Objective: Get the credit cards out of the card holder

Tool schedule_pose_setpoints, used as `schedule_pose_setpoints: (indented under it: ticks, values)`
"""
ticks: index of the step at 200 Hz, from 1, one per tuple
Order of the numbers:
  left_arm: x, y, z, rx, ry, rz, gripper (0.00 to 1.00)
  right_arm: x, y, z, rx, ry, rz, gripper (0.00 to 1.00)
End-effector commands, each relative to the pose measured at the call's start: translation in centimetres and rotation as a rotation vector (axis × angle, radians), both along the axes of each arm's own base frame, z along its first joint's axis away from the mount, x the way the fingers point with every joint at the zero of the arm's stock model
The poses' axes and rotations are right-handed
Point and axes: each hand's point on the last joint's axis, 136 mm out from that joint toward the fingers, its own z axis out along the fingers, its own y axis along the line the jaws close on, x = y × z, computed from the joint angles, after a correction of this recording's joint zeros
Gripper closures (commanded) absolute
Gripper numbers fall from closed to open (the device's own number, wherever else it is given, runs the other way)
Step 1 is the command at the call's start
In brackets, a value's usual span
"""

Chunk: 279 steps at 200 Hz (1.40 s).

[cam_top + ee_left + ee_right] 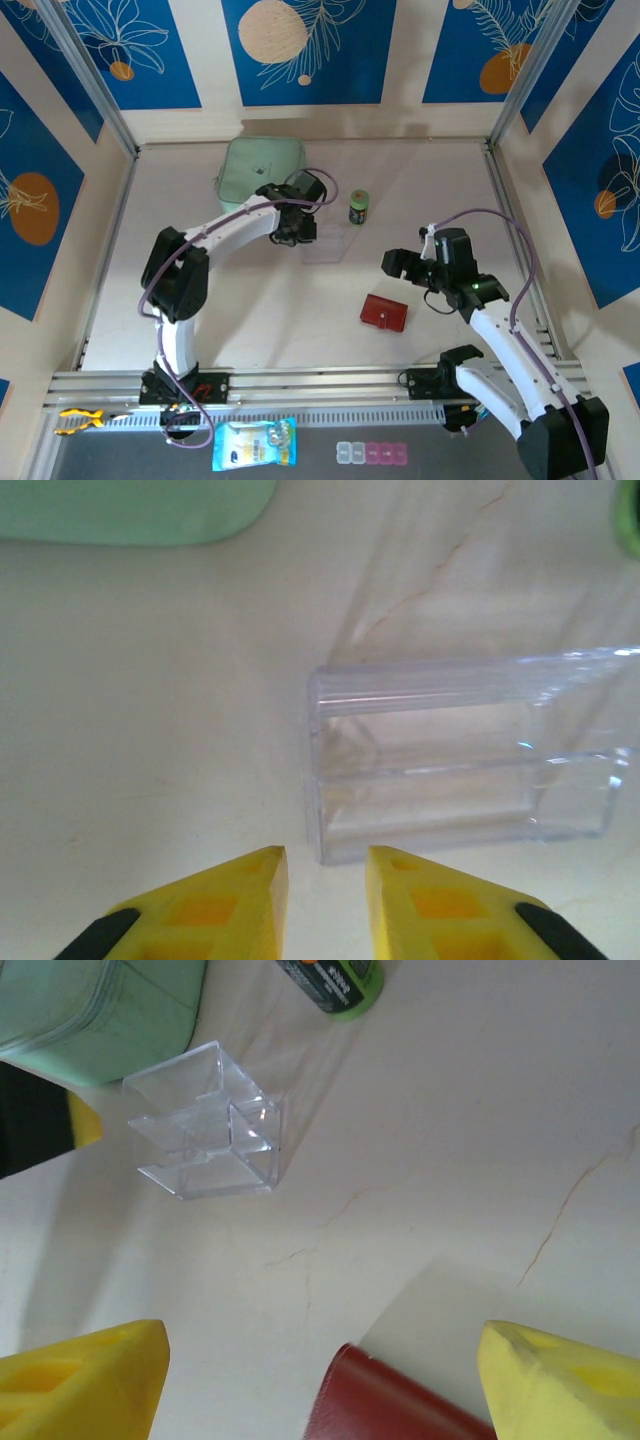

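The card holder [384, 312] is a small red wallet lying closed on the table right of centre. In the right wrist view its corner [390, 1408] shows at the bottom edge. The credit cards are hidden inside it. My right gripper [393, 267] hovers just above and behind the wallet. It [322, 1345] is wide open, and the wallet's corner lies below the gap between its yellow fingers. My left gripper [297, 232] is further back by a clear plastic box [460, 760]. Its [325, 865] yellow fingers stand a little apart with nothing between them, just short of the box's near corner.
A mint-green square case [262, 165] sits at the back, beside the left arm. A small green-capped bottle [359, 207] stands right of the clear box [326, 245]. Low walls ring the table. A rail runs along the near edge.
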Motion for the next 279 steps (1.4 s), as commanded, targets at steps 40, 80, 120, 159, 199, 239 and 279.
schedule_pose_setpoints:
  ticks: [40,80,120,159,199,239,279]
  values:
    - [-1.4,2.1,5.0,0.009,-0.188,-0.163,0.68,-3.1,1.6,-2.7,0.307,0.423,-0.342,0.16]
    - [-2.4,4.4,6.6,0.095,-0.253,-0.254,0.65,-6.2,0.1,-5.5,0.4,0.677,-0.795,0.16]
    - [-3.4,6.7,7.0,0.201,-0.257,-0.352,0.62,-9.4,-0.9,-7.6,0.437,0.861,-1.107,0.12]
    - [-4.4,8.3,7.4,0.261,-0.258,-0.428,0.6,-10.7,-0.7,-9.3,0.492,0.971,-1.249,0.01]
    - [-5.3,9.8,7.1,0.285,-0.262,-0.464,0.58,-10.9,-0.1,-9.9,0.476,1.051,-1.317,0.01]
    - [-5.8,10.6,4.4,0.307,-0.242,-0.486,0.57,-9.3,0.1,-9.9,0.477,1.039,-1.366,0.01]
    - [-5.5,9.9,4.8,0.283,-0.244,-0.494,0.57,-7.5,1.6,-10.3,0.466,1.074,-1.368,0.01]
